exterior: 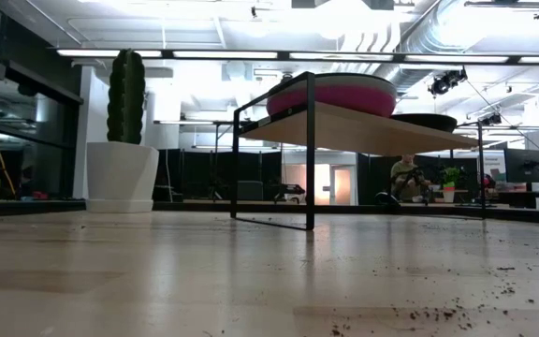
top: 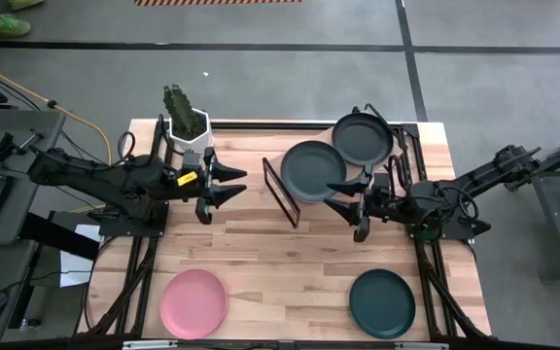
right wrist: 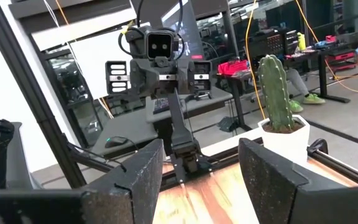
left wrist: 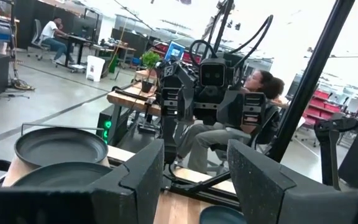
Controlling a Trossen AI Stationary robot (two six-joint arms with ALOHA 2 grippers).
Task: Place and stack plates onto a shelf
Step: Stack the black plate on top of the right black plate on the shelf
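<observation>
The shelf point(exterior: 372, 131) stands on the far right part of the table, and its black wire end point(top: 282, 192) faces the middle. Two dark plates lie on top, one point(top: 314, 170) nearer the middle and one point(top: 362, 139) farther back. From table height a magenta plate point(exterior: 330, 101) shows in the stack under the nearer one. A light pink plate point(top: 192, 303) and a dark green plate point(top: 382, 303) rest flat near the table's near edge. My left gripper point(top: 241, 185) is open, left of the shelf. My right gripper point(top: 333, 195) is open, at the shelf's near side.
A cactus in a white faceted pot point(top: 188, 126) stands at the far edge, just behind my left gripper. Bare tabletop point(top: 280, 253) lies between the grippers and the two near plates. People sit in the room beyond the table.
</observation>
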